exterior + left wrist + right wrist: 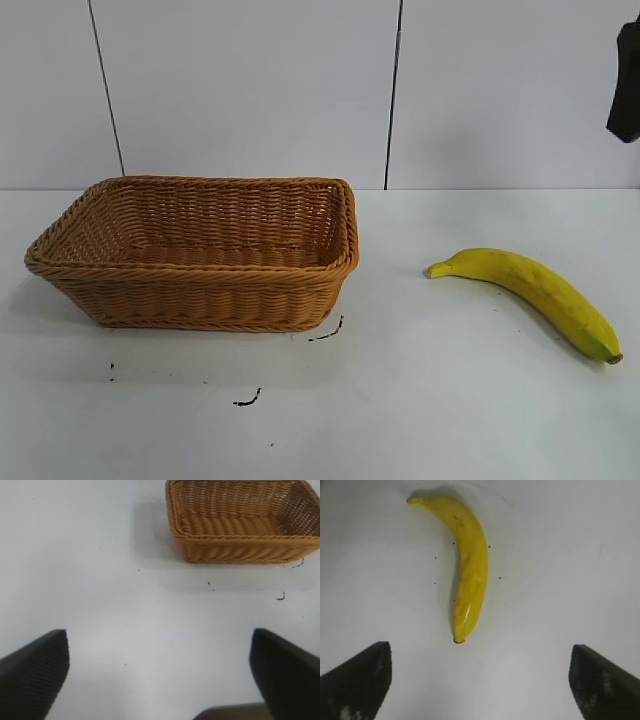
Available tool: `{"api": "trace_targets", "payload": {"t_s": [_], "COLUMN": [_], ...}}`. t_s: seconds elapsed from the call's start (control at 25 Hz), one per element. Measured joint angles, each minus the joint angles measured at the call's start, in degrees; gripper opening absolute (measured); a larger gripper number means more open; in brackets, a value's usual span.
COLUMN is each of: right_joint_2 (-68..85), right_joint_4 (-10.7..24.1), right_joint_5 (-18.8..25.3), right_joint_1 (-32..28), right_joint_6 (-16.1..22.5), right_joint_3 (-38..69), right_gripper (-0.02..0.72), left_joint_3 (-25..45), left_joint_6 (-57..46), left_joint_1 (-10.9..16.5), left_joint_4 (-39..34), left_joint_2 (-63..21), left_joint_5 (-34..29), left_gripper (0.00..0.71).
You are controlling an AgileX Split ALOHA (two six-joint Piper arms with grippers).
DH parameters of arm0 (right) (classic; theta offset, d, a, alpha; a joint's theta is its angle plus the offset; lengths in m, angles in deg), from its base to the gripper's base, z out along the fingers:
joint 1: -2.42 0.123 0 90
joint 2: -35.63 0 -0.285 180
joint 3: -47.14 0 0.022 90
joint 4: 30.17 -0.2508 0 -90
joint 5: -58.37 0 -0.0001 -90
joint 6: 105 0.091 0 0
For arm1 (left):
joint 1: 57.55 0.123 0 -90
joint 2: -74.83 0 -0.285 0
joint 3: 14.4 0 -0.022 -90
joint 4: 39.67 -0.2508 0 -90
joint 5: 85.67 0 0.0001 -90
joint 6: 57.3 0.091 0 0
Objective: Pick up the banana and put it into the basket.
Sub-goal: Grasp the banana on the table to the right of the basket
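Spreading across the exterior view, the white table [450, 400] carries the basket [200, 255] at about nine o'clock, upright. Well apart from it, at about three o'clock, the banana [530, 290] lies flat on the table. Above it hangs the right gripper [480, 680], fingers spread wide, holding nothing. The left gripper [160, 675] hangs over bare table near the basket, likewise wide and unladen.

Basket [195, 255] sits left on the worktop [420, 400], banana [530, 295] lies well apart to its right, nothing inside the basket.
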Motion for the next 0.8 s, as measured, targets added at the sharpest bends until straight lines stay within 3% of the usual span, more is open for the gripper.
{"api": "trace_targets", "payload": {"t_s": [0.44, 0.8], "right_joint_2": [-5.9, -18.3], "right_joint_4": [0.8, 2.4], "right_joint_5": [-5.0, -16.6], "right_joint_1": [1.3, 1.3], "right_joint_6": [1.9, 5.1], "right_joint_3": [0.0, 0.0], "right_gripper": [0.689, 0.689], "left_joint_3": [0.0, 0.0], "left_joint_6": [0.0, 0.0], "left_joint_1": [0.0, 0.0], "left_joint_4": [0.0, 0.0], "left_joint_2": [0.0, 0.0], "left_joint_5": [0.0, 0.0], "left_gripper": [0.695, 0.695]}}
